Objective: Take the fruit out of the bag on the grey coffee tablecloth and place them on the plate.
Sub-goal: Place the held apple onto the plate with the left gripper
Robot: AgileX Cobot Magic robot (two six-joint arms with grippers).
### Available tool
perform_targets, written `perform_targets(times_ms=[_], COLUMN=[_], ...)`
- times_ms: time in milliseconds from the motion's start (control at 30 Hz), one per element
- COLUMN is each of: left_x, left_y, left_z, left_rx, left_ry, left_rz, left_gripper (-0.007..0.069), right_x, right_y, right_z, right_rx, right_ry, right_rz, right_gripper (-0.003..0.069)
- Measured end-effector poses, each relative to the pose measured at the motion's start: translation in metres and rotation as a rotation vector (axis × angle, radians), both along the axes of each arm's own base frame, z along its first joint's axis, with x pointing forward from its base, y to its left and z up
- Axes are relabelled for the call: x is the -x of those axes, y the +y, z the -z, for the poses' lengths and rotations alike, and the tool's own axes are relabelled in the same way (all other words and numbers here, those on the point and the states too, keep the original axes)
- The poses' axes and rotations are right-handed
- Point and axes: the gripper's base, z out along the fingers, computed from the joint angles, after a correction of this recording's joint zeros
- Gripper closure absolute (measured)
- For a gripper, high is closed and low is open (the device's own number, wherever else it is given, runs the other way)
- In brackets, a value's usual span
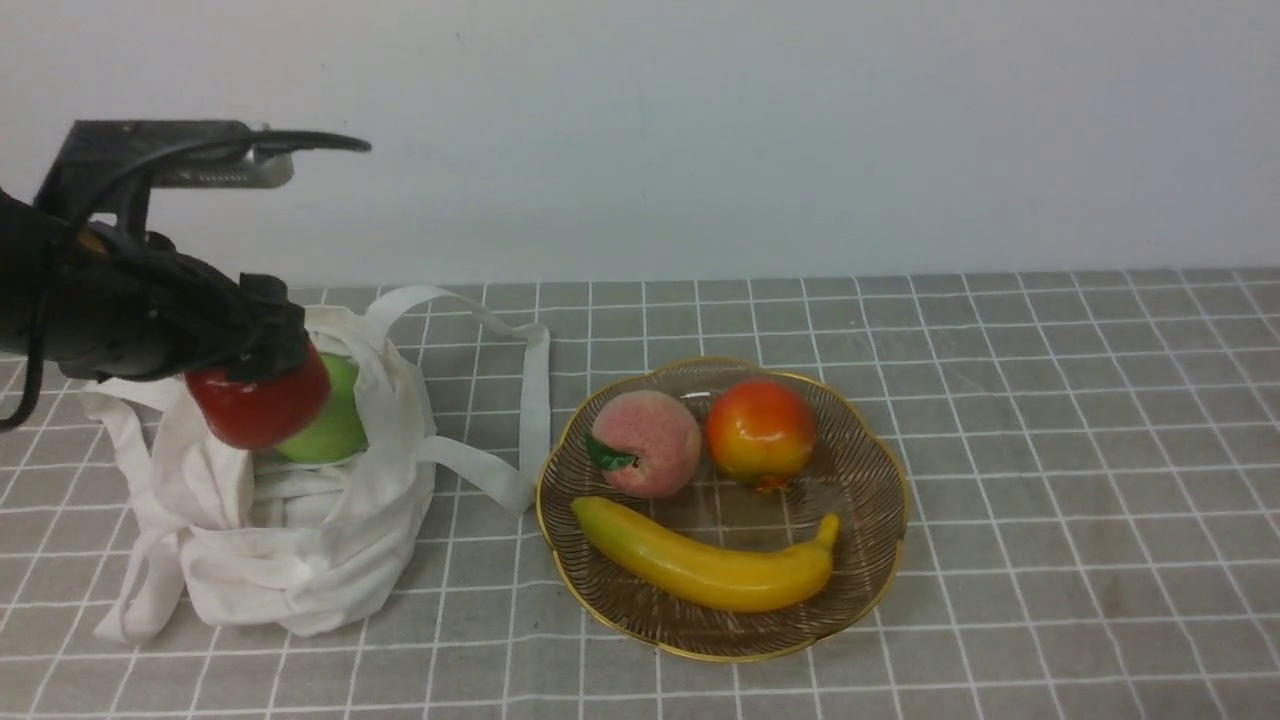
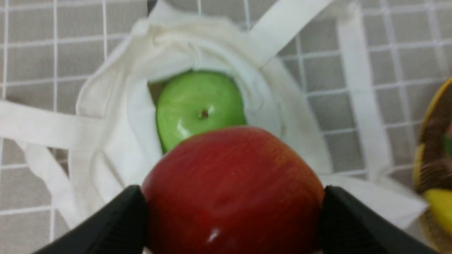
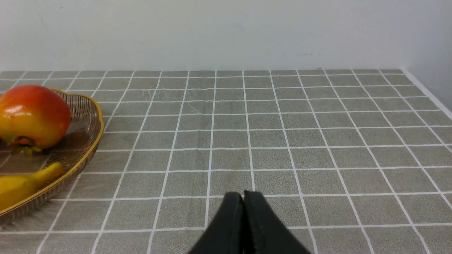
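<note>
At the mouth of the bag (image 1: 300,560), the left gripper (image 2: 233,222) clamps the red apple (image 1: 260,405) across its widest part, one finger on each flank. The skin looks glossy and hard, so it would likely slip if pinched off-centre and roll once released. The green apple (image 2: 199,106) sits dimple-up inside the bag, hemmed in by limp folds that may snag the fingers; its sides seem the best hold. The plate (image 1: 870,560) stands near on the cloth (image 1: 1050,450). The right gripper (image 3: 243,211) is closed and empty.
</note>
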Motion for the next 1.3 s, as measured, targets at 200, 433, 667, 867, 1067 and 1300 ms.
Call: perform_targets(times_ms=[200, 433, 667, 867, 1067, 1300], left_x=[0.025, 0.028, 0.012, -0.006, -0.012, -0.01], left_y=[-0.053, -0.134, -0.183, -0.196, -0.199, -0.198], left_z=[-0.03, -0.01, 0.045, 0.071, 0.081, 0.075], left_rx=[0.086, 0.196, 0.123, 0.134, 0.196, 0.209], left_ry=[-0.109, -0.121, -0.111, -0.107, -0.074, -0.08], left_rz=[0.233, 0.478, 0.581, 0.508, 0.431, 0.431], left_gripper=[0.0055, 0.0055, 0.0055, 0.0055, 0.0055, 0.002], right_x=[0.0, 0.0, 0.0, 0.0, 0.0, 0.0], right_y=[0.0, 0.0, 0.0, 0.0, 0.0, 0.0], right_z=[0.0, 0.0, 0.0, 0.0, 0.0, 0.0], right_rx=[0.0, 0.0, 0.0, 0.0, 0.0, 0.0], right_ry=[0.0, 0.0, 0.0, 0.0, 0.0, 0.0], right_rz=[0.0, 0.0, 0.0, 0.0, 0.0, 0.0], right_gripper=[0.0676, 0.0676, 0.0676, 0.0676, 0.0676, 0.0676])
